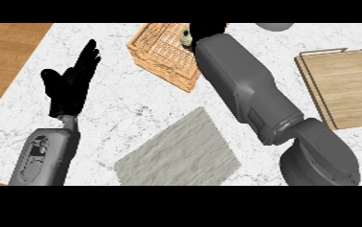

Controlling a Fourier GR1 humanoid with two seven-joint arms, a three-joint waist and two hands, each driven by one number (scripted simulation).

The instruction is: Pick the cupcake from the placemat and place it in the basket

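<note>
Tan woven basket (161, 53), grey mottled placemat (180, 152), white marbled counter (134, 106).

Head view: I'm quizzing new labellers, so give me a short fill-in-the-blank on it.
1. The right hand is over the woven ____.
2. The grey placemat has ____ on it.
3. The left hand rests with its fingers ____.
4. At the right edge lies a wooden ____.

Missing words: basket; nothing; open; board.

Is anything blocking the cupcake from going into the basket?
Nothing visible does. The right hand is already over the basket, with the cupcake peeking out beside it, above the basket's inside. The placemat lies bare behind it.
</note>
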